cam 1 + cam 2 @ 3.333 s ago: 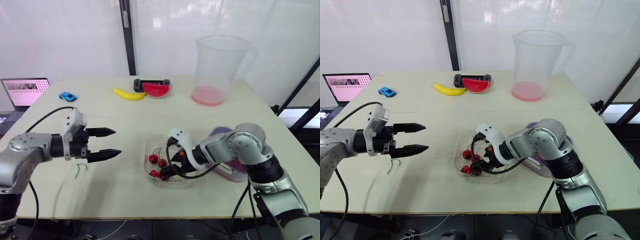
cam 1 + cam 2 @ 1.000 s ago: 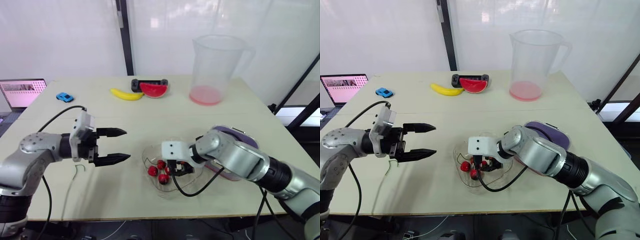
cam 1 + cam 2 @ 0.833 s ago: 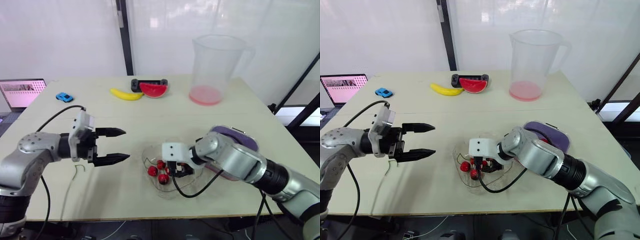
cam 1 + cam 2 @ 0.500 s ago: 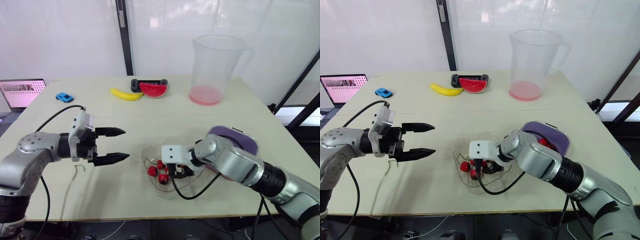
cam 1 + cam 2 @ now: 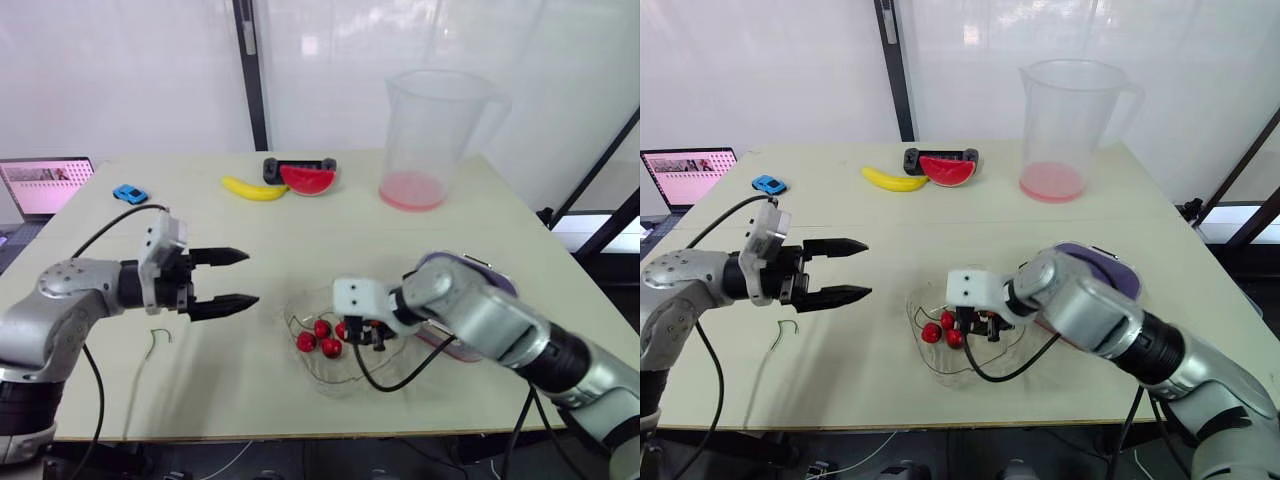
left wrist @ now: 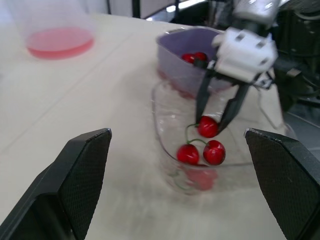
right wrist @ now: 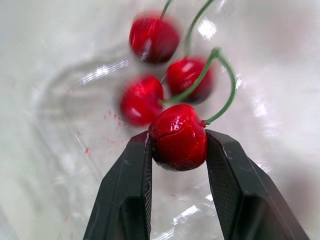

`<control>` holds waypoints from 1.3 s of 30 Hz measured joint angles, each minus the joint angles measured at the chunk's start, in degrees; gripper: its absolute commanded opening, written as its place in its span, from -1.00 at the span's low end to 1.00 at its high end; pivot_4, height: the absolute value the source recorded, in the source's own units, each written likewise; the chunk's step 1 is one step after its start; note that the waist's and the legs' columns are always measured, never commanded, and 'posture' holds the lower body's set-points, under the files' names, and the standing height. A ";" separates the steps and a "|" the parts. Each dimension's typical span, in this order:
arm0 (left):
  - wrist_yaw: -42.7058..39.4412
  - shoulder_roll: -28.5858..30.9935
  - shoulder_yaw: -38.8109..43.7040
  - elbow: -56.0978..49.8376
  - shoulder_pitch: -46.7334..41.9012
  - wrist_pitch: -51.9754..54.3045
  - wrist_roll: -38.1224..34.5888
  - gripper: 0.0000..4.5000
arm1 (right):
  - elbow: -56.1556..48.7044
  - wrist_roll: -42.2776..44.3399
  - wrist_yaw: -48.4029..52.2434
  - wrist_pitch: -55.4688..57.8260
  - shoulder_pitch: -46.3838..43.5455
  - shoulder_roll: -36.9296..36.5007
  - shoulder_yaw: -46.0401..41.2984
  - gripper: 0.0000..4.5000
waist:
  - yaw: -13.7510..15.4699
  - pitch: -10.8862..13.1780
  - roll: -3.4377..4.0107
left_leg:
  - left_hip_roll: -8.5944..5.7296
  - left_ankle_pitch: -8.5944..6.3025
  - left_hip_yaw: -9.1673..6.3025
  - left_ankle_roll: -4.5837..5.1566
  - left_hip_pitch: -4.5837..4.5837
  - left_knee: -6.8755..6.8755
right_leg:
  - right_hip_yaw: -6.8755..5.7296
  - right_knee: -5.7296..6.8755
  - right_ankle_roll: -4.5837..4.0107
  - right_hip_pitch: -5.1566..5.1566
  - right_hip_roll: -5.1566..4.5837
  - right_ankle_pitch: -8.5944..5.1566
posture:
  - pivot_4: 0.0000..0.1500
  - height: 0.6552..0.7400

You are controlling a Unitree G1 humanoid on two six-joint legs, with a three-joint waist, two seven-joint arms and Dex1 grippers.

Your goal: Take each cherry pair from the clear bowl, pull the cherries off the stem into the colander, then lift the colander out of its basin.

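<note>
The clear bowl (image 5: 303, 303) sits at the table's front middle with several red cherries (image 5: 318, 336) on green stems inside. My right gripper (image 7: 177, 142) reaches into it, shut on one cherry (image 7: 178, 136) whose stem curves away to a second cherry (image 7: 189, 77). The left wrist view shows the same held cherry (image 6: 207, 126) raised slightly above two others (image 6: 188, 154). My left gripper (image 5: 253, 277) hovers open to the left of the bowl, its fingers pointing at it. To the bowl's right, the purple colander (image 5: 475, 285) holds a few cherries (image 6: 193, 57).
A large clear pitcher (image 5: 433, 135) with pink liquid stands at the back right. A banana (image 5: 255, 189), a watermelon slice (image 5: 312, 179) and a blue toy car (image 5: 129, 193) lie along the back. A laptop (image 5: 45, 183) is at far left. A bare green stem (image 5: 157, 340) lies under my left arm.
My right gripper's fingers have closed around a cherry in the bowl and raised it a little. My left gripper has lifted slightly and stays open.
</note>
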 measured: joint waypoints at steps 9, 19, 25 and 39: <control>16.79 -11.02 4.12 5.56 -11.22 2.64 -2.18 1.00 | 0.38 -6.33 -9.78 -26.32 2.80 0.58 -16.04 -0.30 | 0.12 -0.01 -0.05 | -0.02 0.11 0.01 -0.20 -0.01 0.07 | 0.00 0.04 0.00 0.01 -0.01 0.00 | 1.00 1.00; 11.76 -13.03 3.77 12.56 -19.64 9.15 -10.12 1.00 | 0.82 -15.31 -31.12 -36.20 13.06 15.57 -21.94 -0.30 | -0.15 -0.04 -0.08 | -0.05 0.29 0.01 -0.50 -0.01 0.02 | 0.01 0.07 0.00 -0.02 0.00 0.00 | 1.00 1.00; 9.73 -16.15 1.17 12.44 -23.32 10.10 -11.15 1.00 | -2.72 -17.11 -33.96 -35.12 16.16 20.44 -20.33 -0.30 | -0.13 -0.05 -0.09 | -0.05 0.30 -0.01 -0.52 0.00 0.02 | -0.01 0.07 0.00 0.01 0.00 0.00 | 1.00 1.00; 14.75 -24.02 0.31 14.17 -26.63 8.54 -10.34 1.00 | -4.10 -18.83 -35.91 -30.31 17.45 27.60 -17.63 -0.30 | -0.21 -0.05 -0.09 | -0.06 0.30 -0.02 -0.53 0.01 0.01 | 0.00 0.07 0.00 -0.01 0.01 0.00 | 1.00 1.00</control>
